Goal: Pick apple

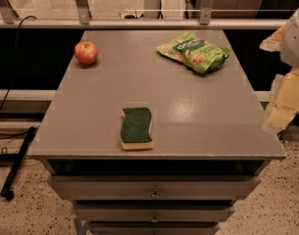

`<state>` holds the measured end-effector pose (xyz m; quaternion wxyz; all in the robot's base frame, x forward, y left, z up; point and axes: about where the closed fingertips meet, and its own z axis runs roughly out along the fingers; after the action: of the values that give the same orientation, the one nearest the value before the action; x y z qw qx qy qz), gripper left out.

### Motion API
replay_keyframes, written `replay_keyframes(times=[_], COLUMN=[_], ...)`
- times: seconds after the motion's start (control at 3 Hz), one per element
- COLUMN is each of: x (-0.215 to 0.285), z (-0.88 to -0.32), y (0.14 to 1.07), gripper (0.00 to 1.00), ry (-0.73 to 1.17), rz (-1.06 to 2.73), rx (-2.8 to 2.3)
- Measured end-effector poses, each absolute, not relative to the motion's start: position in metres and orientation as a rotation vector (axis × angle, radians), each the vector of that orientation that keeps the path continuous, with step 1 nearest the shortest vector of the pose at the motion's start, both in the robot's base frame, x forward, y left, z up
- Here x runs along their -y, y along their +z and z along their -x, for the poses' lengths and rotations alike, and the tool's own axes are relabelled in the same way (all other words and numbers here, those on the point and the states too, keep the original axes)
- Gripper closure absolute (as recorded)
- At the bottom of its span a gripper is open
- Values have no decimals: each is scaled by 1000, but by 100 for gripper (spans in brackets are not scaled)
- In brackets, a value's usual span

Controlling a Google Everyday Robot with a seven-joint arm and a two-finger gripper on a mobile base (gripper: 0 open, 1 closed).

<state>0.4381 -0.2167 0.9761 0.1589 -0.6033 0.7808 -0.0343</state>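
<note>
While the gripper, state unclear, hangs at right, one apple, one sponge, one bag lie apart.

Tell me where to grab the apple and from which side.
Grip the apple across its widest middle, probably coming down from above. It is round and sits alone near the far left corner of the table, so both flanks are free. The gripper hangs beyond the table's right edge, far from it.

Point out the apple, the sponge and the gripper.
apple (86,52), camera view, middle of red skin.
sponge (136,127), camera view, green top face.
gripper (284,104), camera view, pale body at picture's right edge.
</note>
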Motion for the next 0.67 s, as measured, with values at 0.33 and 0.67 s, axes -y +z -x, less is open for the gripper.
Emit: replay_keyframes(times=[0.33,0.67], x=[216,180], z=[-438,-470], y=[976,967], gripper=[0,0], ry=[-98,-13], rz=[1725,1714], rx=[-2231,-2157])
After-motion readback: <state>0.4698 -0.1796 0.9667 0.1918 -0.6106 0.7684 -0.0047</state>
